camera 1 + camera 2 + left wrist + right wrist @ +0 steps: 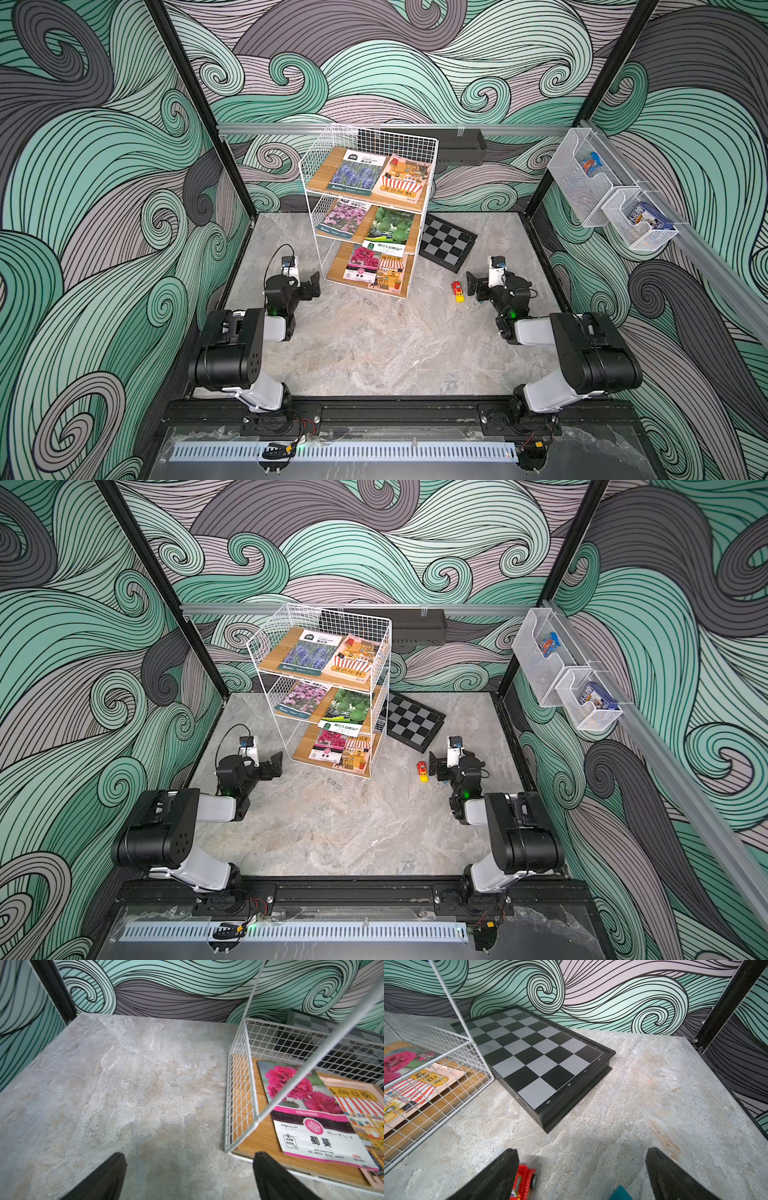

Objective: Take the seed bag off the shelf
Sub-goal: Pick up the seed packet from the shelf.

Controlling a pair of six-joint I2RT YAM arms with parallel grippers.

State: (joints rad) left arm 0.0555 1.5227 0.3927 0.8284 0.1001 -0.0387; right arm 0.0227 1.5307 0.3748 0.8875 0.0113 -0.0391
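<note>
**Top views.** A three-tier shelf (328,170) of white wire grid and light wooden boards stands mid-table toward the far edge. Flat, glossy seed bags (357,172) lie on every tier. A black-and-grey chessboard (449,245) lies behind the shelf's right side. A red-and-yellow toy car (458,291) lies on the marbled grey table (374,353), just beside the right gripper (471,286). Two clear bins (582,174) hang on the right wall. Both grippers sit low with jaws spread and empty. The left gripper (316,284) is just beside the bottom tier's left front corner; the right gripper is farther from the shelf.

**Left wrist.** The left gripper (192,1155) has its black fingers (270,1176) parted wide with nothing between them. The hollyhock bag (311,1118) lies flat on the bottom board, behind a wire post, its edge overlapping a striped orange bag (361,1109).

**Right wrist.** The right gripper (582,1150) is likewise spread and empty, with the toy car (525,1180) by one finger. The chessboard (533,1057) runs just beside the shelf's (471,1043) wire side; whether they touch cannot be told.
</note>
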